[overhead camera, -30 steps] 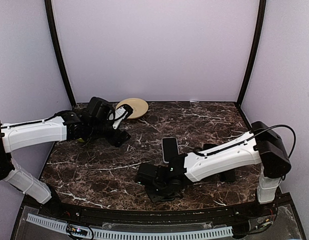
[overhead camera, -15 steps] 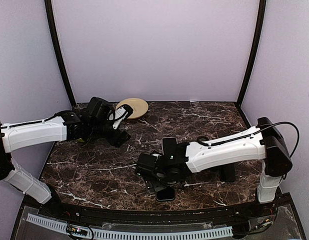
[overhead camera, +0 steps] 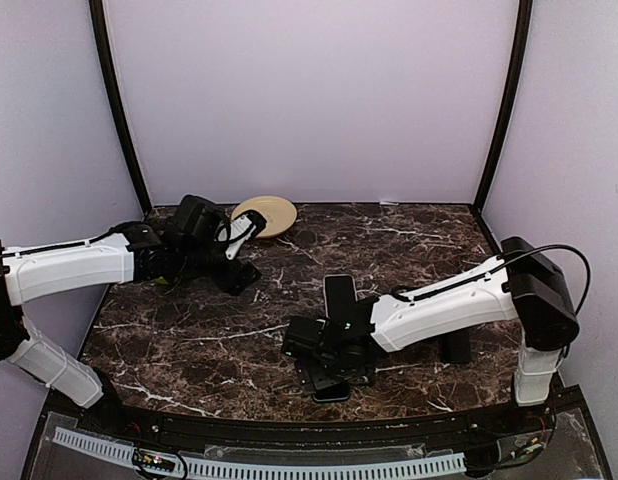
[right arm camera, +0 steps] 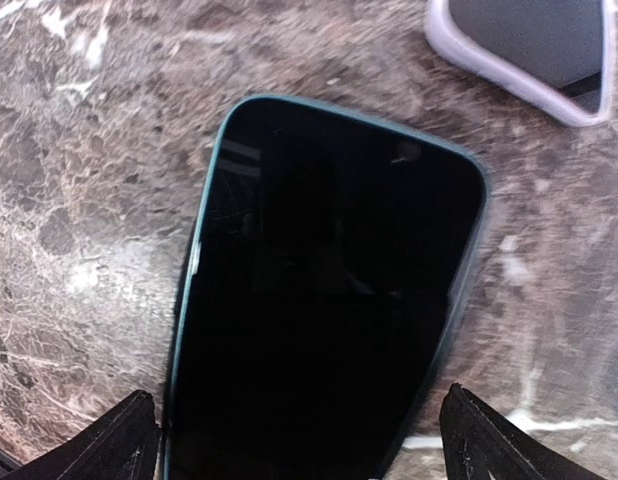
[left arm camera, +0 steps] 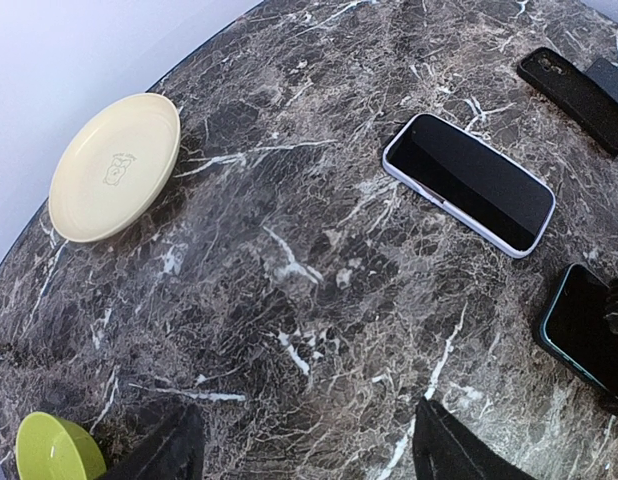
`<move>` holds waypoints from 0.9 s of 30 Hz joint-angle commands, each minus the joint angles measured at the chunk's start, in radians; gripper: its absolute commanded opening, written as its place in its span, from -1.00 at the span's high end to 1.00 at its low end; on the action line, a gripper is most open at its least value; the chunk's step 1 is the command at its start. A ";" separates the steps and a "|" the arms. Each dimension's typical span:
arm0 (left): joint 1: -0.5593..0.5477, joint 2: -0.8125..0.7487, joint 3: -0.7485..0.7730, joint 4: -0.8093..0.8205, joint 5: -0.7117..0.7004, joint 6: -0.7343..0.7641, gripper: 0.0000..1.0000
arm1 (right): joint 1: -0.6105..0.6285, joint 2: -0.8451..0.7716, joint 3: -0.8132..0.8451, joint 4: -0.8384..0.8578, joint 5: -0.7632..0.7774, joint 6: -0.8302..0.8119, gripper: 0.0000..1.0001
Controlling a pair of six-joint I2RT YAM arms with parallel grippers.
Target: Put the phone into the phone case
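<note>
The phone (right arm camera: 329, 290), dark glass with a teal edge, lies flat on the marble near the table's front edge (overhead camera: 332, 391). My right gripper (right arm camera: 297, 395) is open. Its fingers straddle the phone's near end without touching it, and it hovers just above the phone in the top view (overhead camera: 329, 372). The phone case (overhead camera: 339, 293), lilac-rimmed, lies flat a little beyond the phone (left arm camera: 469, 183), and a corner of it shows in the right wrist view (right arm camera: 534, 45). My left gripper (left arm camera: 307, 410) is open over bare marble at the back left (overhead camera: 241, 270).
A cream plate (overhead camera: 267, 214) sits at the back by the wall (left arm camera: 114, 165). A green cup (left arm camera: 54, 448) stands close to the left gripper. A flat black object (left arm camera: 574, 85) lies beyond the case. Walls close in the back and both sides.
My right gripper has opened wide over the phone, which lies on the table below it. That arm shifted slightly right. The left arm has not moved.
</note>
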 commanded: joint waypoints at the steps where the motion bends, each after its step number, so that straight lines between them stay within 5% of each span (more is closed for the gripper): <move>1: 0.004 0.000 -0.012 -0.005 0.003 0.007 -0.47 | -0.013 0.042 -0.025 0.061 -0.064 -0.003 -0.97; 7: 0.004 0.000 -0.011 -0.005 0.003 0.007 -0.47 | -0.011 0.086 -0.002 0.026 -0.052 -0.016 -0.89; 27: 0.004 0.008 -0.008 -0.007 0.012 0.004 -0.48 | -0.011 0.012 0.001 0.070 -0.003 -0.117 0.08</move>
